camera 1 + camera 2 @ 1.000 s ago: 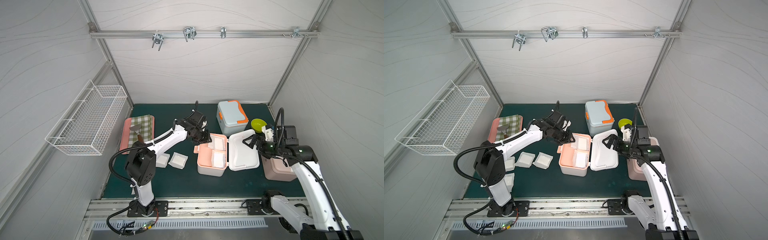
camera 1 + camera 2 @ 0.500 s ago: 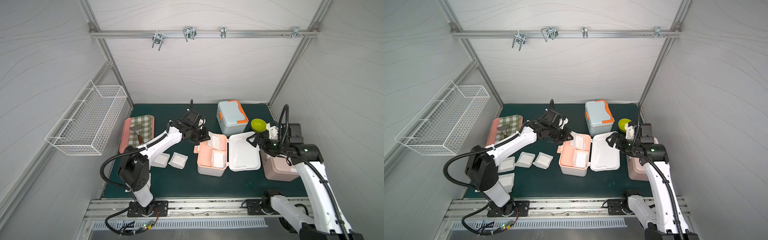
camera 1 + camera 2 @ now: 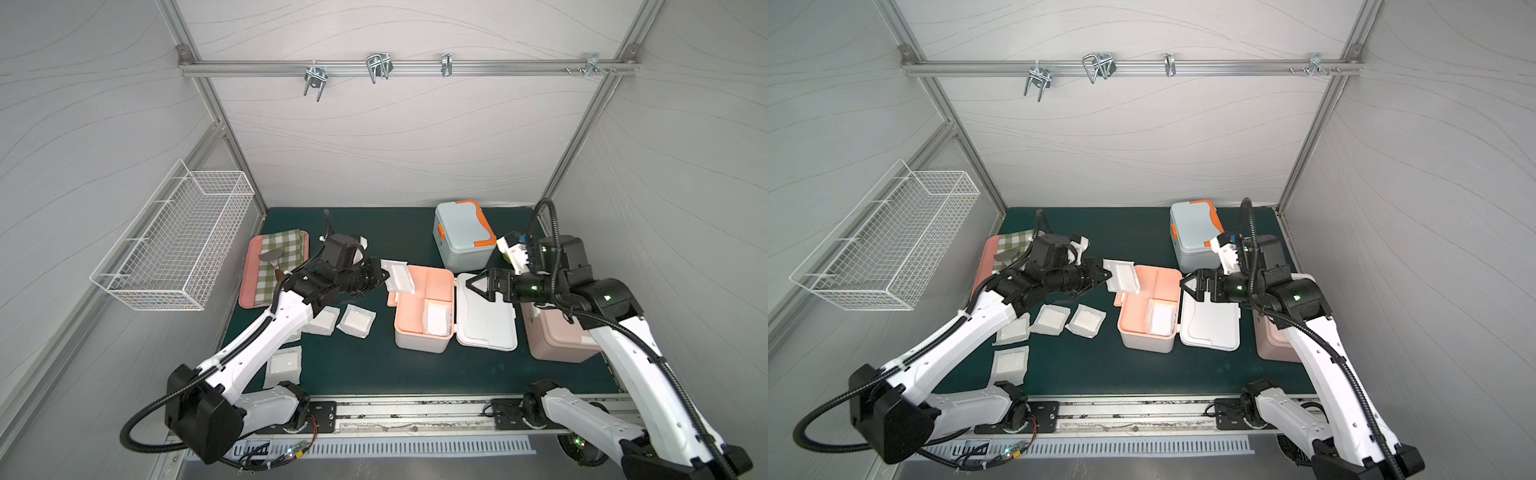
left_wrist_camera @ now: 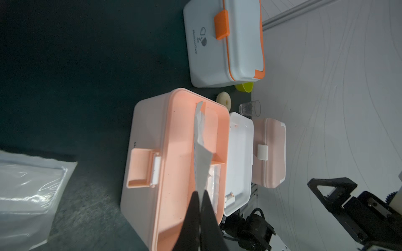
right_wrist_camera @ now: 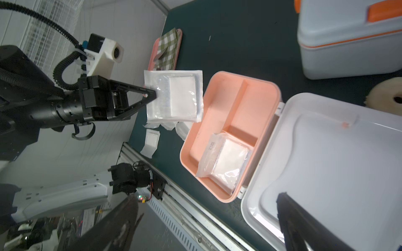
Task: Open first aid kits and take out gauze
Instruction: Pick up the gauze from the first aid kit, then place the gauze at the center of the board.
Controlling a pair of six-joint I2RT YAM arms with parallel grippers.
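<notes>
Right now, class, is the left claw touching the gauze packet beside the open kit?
Touching. The right wrist view shows the left claw pinching the gauze packet by its edge.

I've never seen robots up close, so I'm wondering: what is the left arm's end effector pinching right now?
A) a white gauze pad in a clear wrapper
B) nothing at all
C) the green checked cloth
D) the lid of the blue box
A: the left end effector is shut on the edge of a wrapped gauze pad, held in the air by the open kit.
</notes>
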